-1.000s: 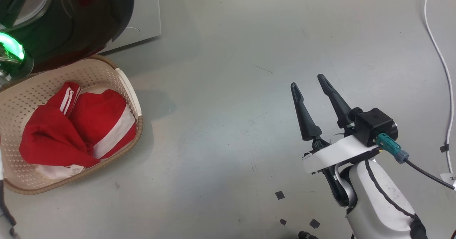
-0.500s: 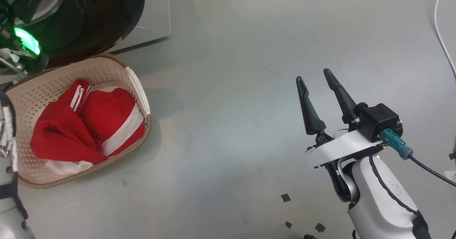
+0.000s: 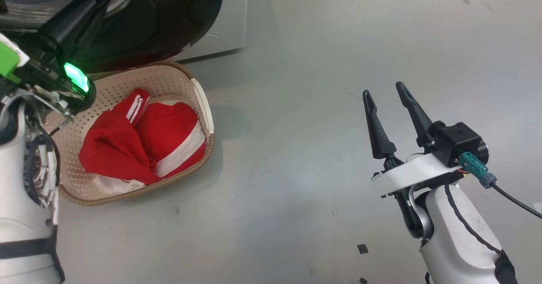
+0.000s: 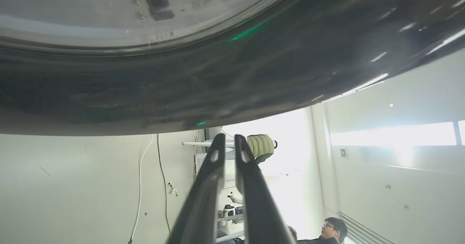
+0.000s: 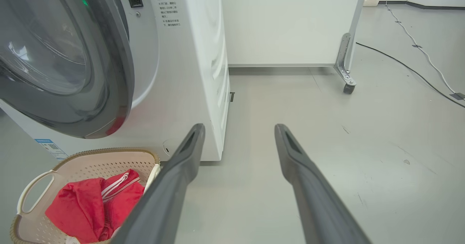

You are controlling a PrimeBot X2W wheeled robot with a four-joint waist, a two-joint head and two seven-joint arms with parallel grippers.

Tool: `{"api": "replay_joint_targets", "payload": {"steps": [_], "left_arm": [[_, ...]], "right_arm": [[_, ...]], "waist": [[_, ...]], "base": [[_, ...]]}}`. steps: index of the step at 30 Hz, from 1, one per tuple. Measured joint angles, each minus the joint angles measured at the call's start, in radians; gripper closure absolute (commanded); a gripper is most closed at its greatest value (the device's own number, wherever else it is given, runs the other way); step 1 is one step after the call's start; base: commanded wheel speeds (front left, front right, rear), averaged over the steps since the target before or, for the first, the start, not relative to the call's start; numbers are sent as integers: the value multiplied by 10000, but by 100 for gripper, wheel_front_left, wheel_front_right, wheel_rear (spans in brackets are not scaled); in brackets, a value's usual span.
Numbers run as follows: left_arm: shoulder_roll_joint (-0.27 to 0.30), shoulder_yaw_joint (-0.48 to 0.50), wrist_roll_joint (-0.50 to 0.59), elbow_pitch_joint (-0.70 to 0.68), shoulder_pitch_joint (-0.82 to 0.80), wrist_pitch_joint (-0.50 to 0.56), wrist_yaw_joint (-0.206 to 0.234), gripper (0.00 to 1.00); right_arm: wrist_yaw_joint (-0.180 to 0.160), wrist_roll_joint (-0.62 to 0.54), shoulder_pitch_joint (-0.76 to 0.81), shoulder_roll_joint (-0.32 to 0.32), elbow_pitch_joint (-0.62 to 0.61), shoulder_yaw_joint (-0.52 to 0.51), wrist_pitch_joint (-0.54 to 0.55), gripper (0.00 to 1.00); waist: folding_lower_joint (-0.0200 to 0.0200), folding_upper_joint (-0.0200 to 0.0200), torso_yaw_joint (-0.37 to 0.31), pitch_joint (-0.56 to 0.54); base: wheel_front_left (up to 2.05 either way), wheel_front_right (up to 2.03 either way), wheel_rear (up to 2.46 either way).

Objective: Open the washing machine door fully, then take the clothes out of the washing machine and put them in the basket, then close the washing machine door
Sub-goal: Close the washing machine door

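Panning since a second ago: carrying the basket (image 3: pixel 127 196) and the clothes (image 3: pixel 139 148) from the far left toward left of centre in the head view, and bringing the white left forearm (image 3: pixel 21 199) up the left edge. Showing the clothes lying bunched inside the basket, below the washing machine door (image 3: pixel 178 26) at upper left. Holding the right gripper (image 3: pixel 383 90) at lower right, fingers spread wide, grasping nothing, over the grey floor.

Looking along the left gripper (image 4: pixel 229 144) in the left wrist view: fingers drawn almost together, a thin slit between, clasping nothing, tips just under the door's glossy black rim.

Framing the washing machine (image 5: pixel 189 55) at upper left in the right wrist view, with the door swung partway off the white front, above the basket at lower left.
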Motion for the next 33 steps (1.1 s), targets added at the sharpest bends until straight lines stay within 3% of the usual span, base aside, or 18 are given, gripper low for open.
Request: {"api": "replay_joint_targets", "payload": {"steps": [1, 2, 3, 16, 24, 33], "left_arm": [[-65, -4, -2, 6, 131, 0, -71, 31], [-130, -8, -4, 10, 264, 0, -128, 4], [-176, -6, -6, 17, 401, -2, -180, 0], [-514, -132, 483, -558, 2465, -385, -428, 0], [-775, 288, 1448, -1824, 3771, -1304, -428, 0], [-1091, 767, 1634, -2405, 5588, -2403, -428, 0]], "right_arm": [[2, -12, 1, -6, 25, -23, 0, 0], [2, -46, 2, -27, 52, -44, 0, 0], [2, -79, 5, -56, 81, -58, 0, 0], [8, -351, 325, -203, 385, -307, 0, 0], [56, -412, 539, -173, 556, -299, 0, 0], [107, -410, 1101, -161, 832, -328, 0, 0]], "waist": [[0, 0, 90, -43], [0, 0, 181, -88], [0, 0, 275, -137], [0, 0, 1367, -975], [0, 0, 1800, -1619], [0, 0, 2122, -2352]], "base": [[0, 0, 0], [0, 0, 0], [0, 0, 0], [0, 0, 0], [0, 0, 0], [0, 0, 0]]}}
